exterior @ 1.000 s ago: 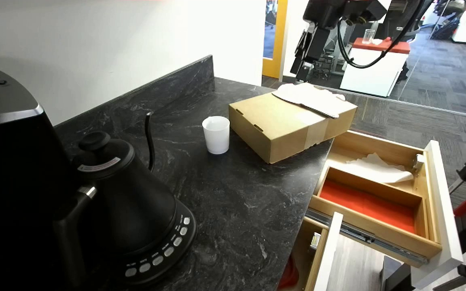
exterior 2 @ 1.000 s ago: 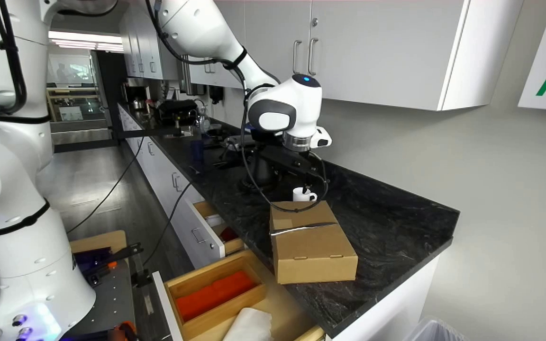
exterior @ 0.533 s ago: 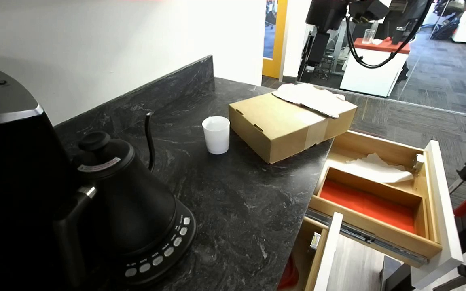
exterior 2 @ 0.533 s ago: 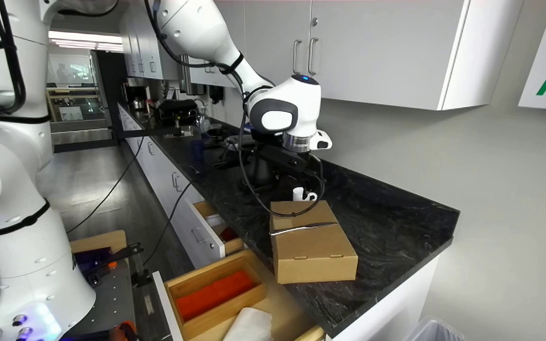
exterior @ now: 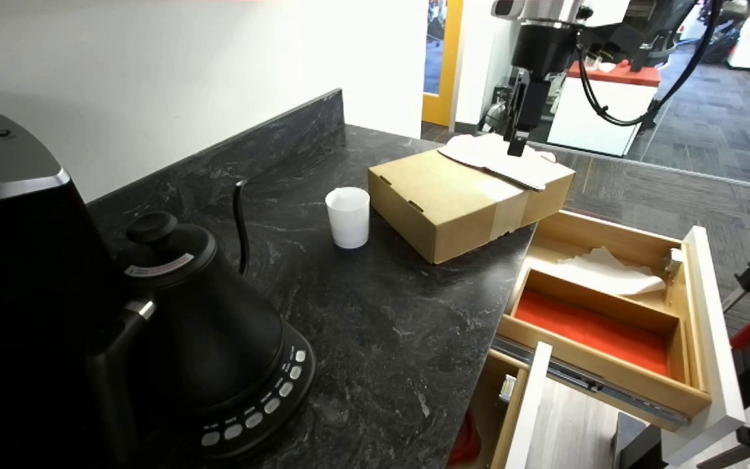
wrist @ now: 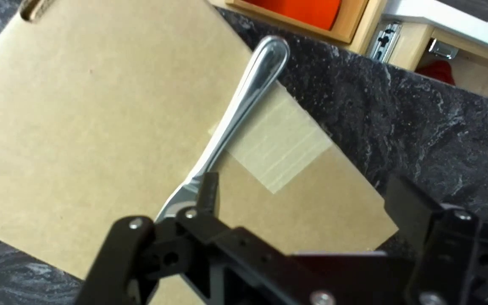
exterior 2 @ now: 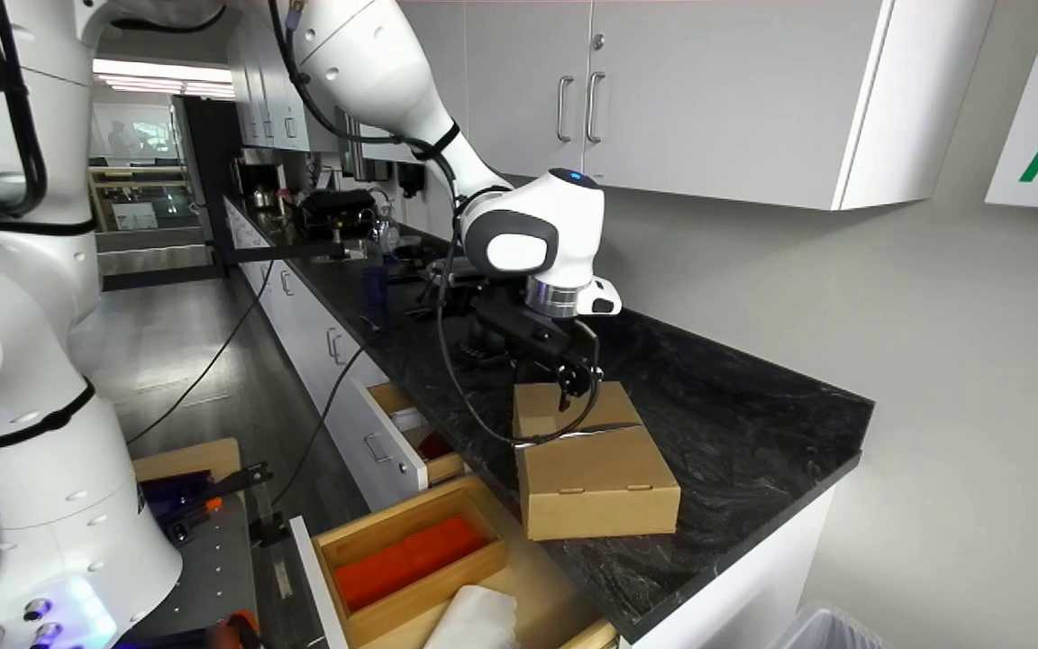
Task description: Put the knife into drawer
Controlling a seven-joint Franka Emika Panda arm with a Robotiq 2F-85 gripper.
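Wrist view: knife [wrist: 236,114] lies on the cardboard box [wrist: 91,140], long axis slanting from upper middle down to lower left. Rounded handle end is at the top, sticking out past the box edge over the dark counter [wrist: 417,123], aimed toward the drawer [wrist: 370,25]; blade points lower left. The gripper [wrist: 303,188] is spread wide, with box top and tape [wrist: 278,148] showing between its fingers. Frame-left finger covers part of the blade, gripper body hides the tip; can't tell contact. Frame-right finger is blurred. Top edge cuts the drawer off, only a red-orange-lined corner shows. In an exterior view, kettle [exterior: 206,339] lower left, white cup [exterior: 347,218] mid-frame, gripper upper right, tips in front of a white patch [exterior: 499,156] on the box. Finger gap unreadable from there; knife not certain, just a thin dark line along the patch's near edge, sloping down to the right. In an exterior view, cable loop [exterior 2: 443,347] hangs across the box; knife is a thin dark-and-bright streak, near horizontal, right end slightly higher, left part crossed by the cable. Can't separate handle from blade there. Drawer runs off the bottom edge.
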